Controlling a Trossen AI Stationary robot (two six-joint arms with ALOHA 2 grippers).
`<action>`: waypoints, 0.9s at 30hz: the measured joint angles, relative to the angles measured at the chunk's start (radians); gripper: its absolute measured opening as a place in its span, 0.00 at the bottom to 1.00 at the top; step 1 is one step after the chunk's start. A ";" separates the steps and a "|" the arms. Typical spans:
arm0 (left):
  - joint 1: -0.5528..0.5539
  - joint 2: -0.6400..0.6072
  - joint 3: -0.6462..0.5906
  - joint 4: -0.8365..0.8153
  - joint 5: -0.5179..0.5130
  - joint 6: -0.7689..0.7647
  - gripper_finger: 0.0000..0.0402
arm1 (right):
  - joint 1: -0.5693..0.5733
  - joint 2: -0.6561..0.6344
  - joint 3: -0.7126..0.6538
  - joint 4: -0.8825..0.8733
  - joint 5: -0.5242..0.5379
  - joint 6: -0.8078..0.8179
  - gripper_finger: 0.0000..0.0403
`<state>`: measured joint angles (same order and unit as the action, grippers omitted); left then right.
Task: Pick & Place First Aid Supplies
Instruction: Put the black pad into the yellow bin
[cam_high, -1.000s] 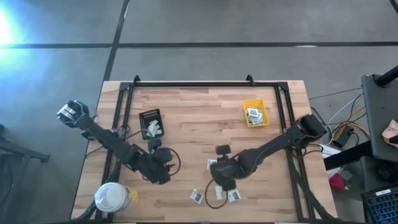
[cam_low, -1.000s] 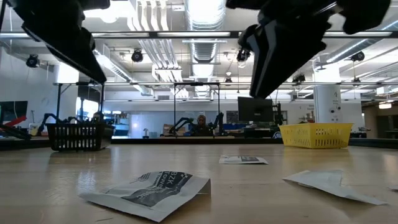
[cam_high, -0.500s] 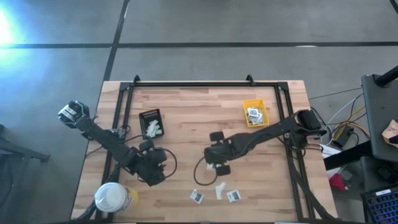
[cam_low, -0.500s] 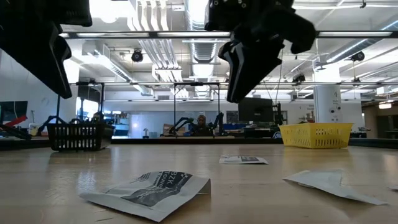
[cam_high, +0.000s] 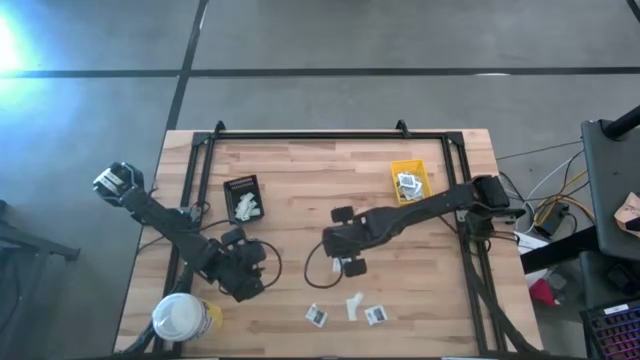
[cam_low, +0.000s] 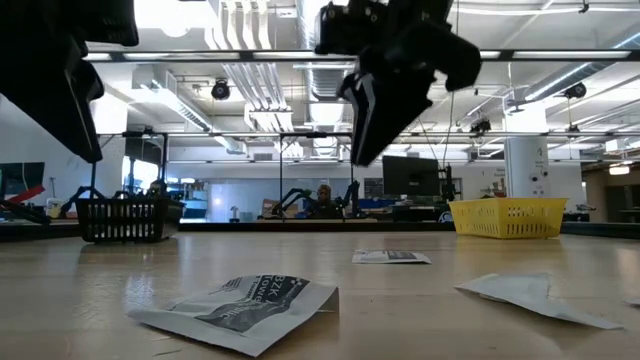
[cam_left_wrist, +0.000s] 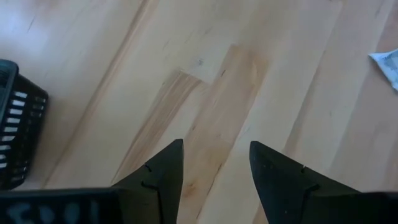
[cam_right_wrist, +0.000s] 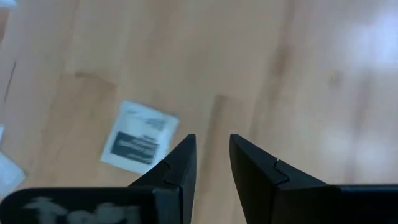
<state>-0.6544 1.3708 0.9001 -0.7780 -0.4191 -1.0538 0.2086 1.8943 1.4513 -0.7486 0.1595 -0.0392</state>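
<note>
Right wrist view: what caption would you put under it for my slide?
Two dark fingers, apart and empty, above a packet on the wooden table.

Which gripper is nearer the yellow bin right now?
Right. The right gripper hovers mid-table, with its arm running back past the yellow bin. The left gripper is over the table's left part, clearly farther from the bin.

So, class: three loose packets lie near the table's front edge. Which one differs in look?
The middle packet: plain white and crumpled, while the left packet and right packet are flat squares with dark centres.
</note>
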 joint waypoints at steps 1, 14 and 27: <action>0.000 0.000 -0.005 0.000 0.000 -0.003 0.44 | 0.000 0.014 -0.001 0.000 -0.019 0.000 0.24; -0.001 0.001 -0.034 0.002 0.018 -0.044 0.44 | 0.001 0.162 0.080 -0.028 -0.093 -0.063 0.19; -0.001 0.001 -0.037 0.008 0.018 -0.047 0.44 | -0.004 0.228 0.086 -0.006 -0.136 -0.096 0.22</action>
<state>-0.6556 1.3720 0.8631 -0.7697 -0.4007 -1.1004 0.2043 2.1227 1.5368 -0.7549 0.0240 -0.1352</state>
